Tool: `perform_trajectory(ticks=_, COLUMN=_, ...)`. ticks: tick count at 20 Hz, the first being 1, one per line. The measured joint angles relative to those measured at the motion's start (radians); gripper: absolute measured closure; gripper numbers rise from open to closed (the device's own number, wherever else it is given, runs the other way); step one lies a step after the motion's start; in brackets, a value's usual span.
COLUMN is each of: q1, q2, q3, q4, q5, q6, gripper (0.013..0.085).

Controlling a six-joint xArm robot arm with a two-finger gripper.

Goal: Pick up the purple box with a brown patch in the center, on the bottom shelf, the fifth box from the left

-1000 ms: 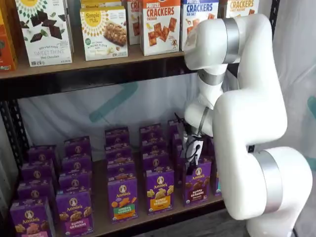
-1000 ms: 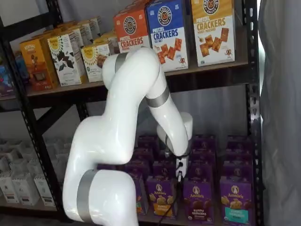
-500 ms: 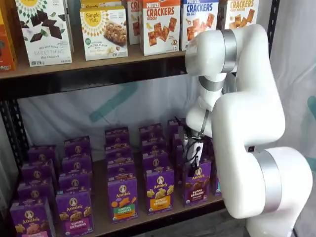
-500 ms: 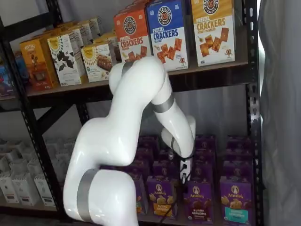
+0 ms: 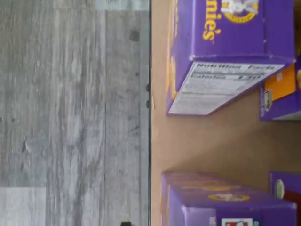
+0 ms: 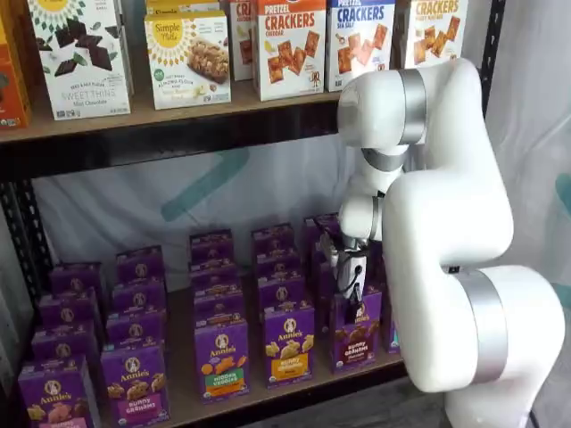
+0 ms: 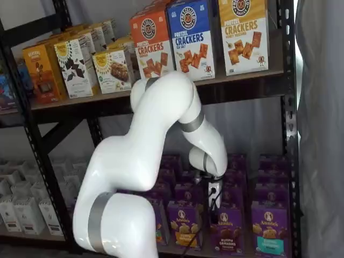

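Gripper [image 6: 349,287] hangs just above the purple box [image 6: 355,333], front row of the bottom shelf [image 6: 268,397]; jaws apart. Risk: neighbouring cartons stand close, so a finger may catch one and topple it. Legible: "Annie's", "Bunny Grahams". Upper shelf: "Pretzel Crackers", "Simple Mills".

Purple box [image 6: 355,332] glossy cardboard; bottom shelf [image 5: 207,141] matt tan wood.
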Motion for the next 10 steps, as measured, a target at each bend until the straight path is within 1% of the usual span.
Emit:
perform_trajectory(ticks=5, q1=-0.001, q2=0.023, q3=-0.019, q4=-0.071, q5=-0.003, q6=0.062, gripper=0.0130)
perform_trajectory(ticks=7, q1=-0.002, q2=0.028, q3=-0.023, q4=-0.078, q5=-0.007, q6=0.067, gripper=0.0130)
perform_trajectory(ticks=10, q1=-0.004, q2=0.031, q3=-0.027, q4=-0.072, q5=-0.008, q6=0.059, gripper=0.0130)
